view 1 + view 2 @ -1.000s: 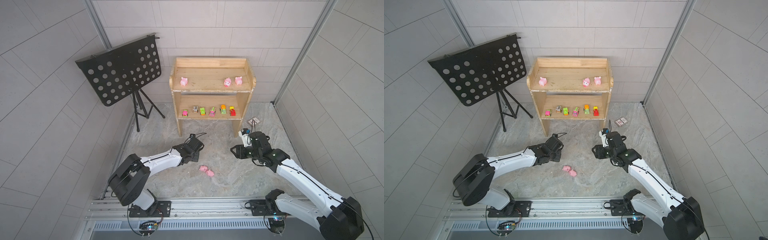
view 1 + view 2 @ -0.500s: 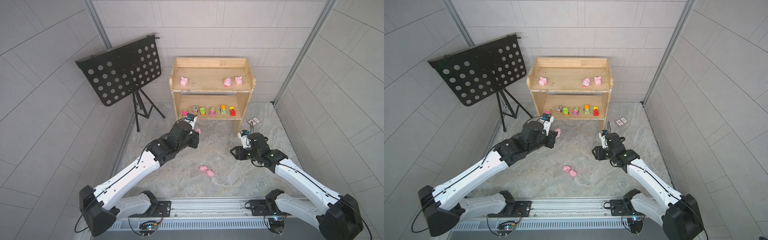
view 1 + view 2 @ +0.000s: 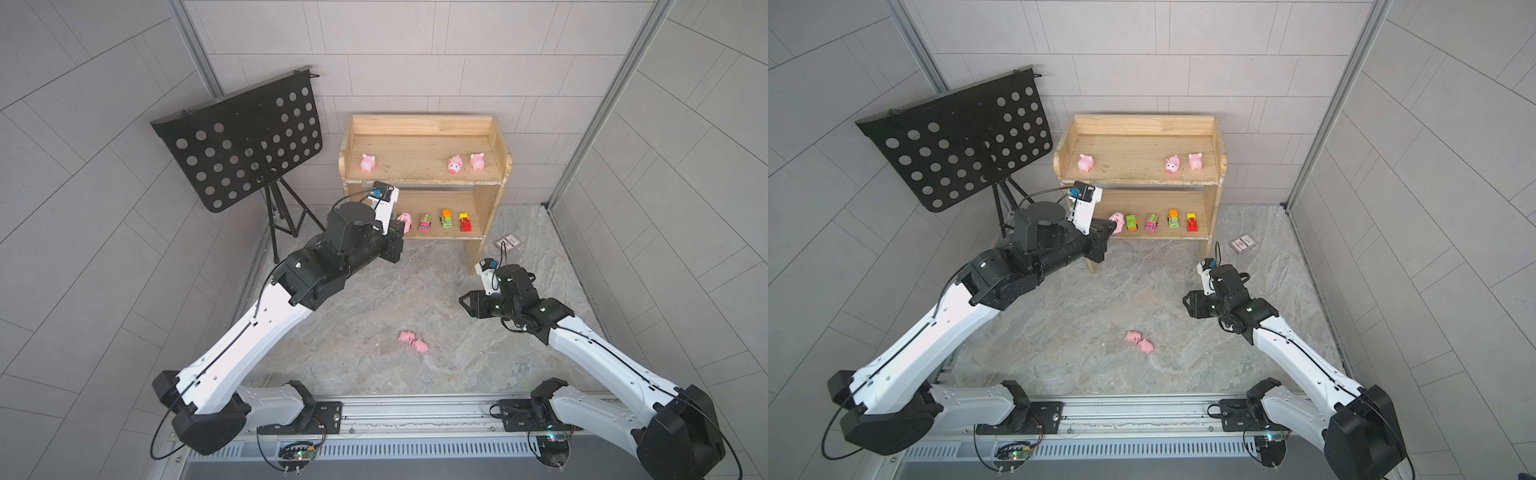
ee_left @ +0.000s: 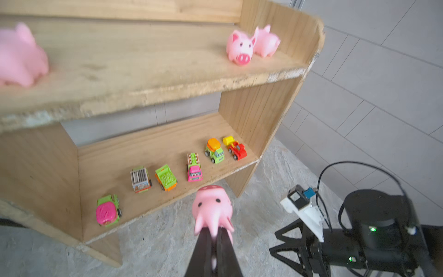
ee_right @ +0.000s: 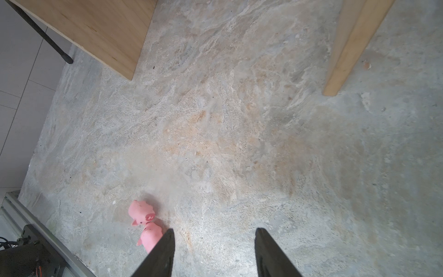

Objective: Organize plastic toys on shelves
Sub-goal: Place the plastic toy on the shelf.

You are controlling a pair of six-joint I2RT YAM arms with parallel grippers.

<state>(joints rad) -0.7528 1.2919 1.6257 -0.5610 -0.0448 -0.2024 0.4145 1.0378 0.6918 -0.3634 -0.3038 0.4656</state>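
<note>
1. Within the last second the left tool has risen from low over the bench to the front of the shelves, and it now carries a pink pig. (The right tool has hardly moved.)
2. This looks like a fourth pig on its way to join the three pigs on the top board. The six vehicles already line the lower board, so only the two pigs on the bench are left.
3. The left tool is clamped on the pink pig's near end, with the snout pointing away. The pig hangs just in front of the lower board's edge, below the top board.
4. The right tool has its jaws apart and empty above the bench. The two pigs lie near it, outside the jaws.
</note>
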